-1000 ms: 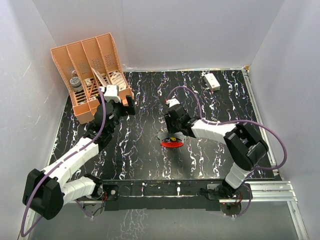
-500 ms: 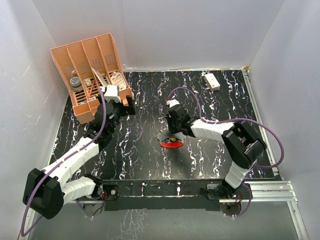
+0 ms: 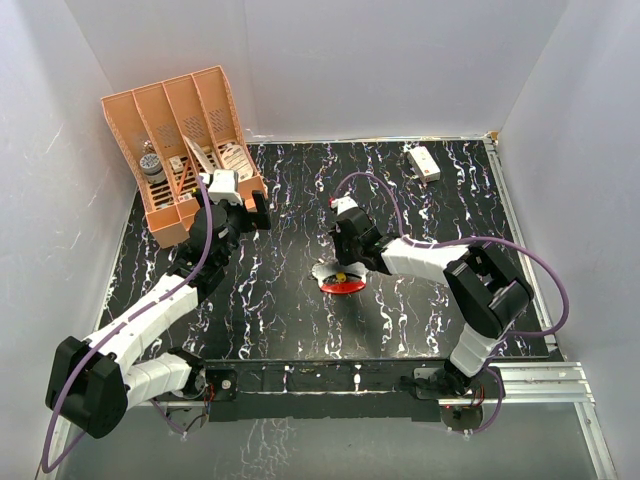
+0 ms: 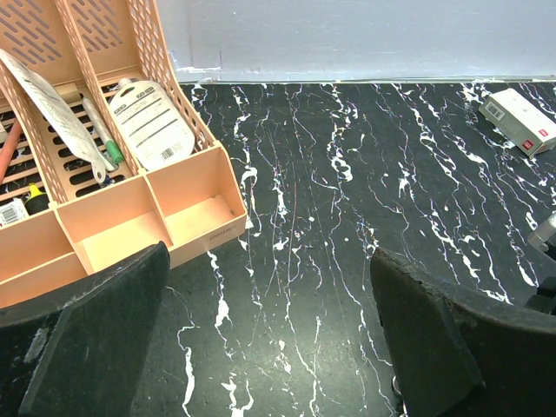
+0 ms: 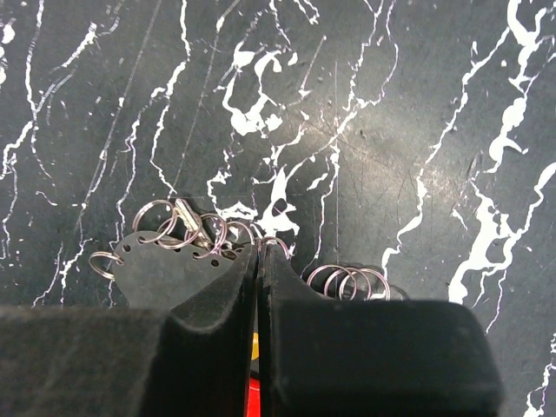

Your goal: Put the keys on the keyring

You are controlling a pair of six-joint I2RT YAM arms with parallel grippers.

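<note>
The right claw [image 5: 258, 252] is down on the table [image 5: 408, 122] with its jaws pressed fully together, no gap between them; a small wire ring sits right at its tip, but I cannot tell whether that ring is nipped or only lies there; more small wire rings [image 5: 347, 281] lie just to the right of the tip, and the keyring's dark flat plate [image 5: 165, 269] with holes along its edge lies just to the left, a bit of silver metal beside it; the keyring's red part shows only as a sliver under the claw, behind the tip, with a speck of yellow next to it.

From above, the keyring's flat silvery plate is right under the right claw, joined to the red part on its near side.

The left claw [image 4: 269, 321] hangs wide open with nothing in it, well away to the left, near the orange tray [image 4: 200, 208].

As I judge it, the task is barely begun; no key can be seen threaded on the red band; what is left is to get a sure hold, open or steady the loop, and slip each key on.
</note>
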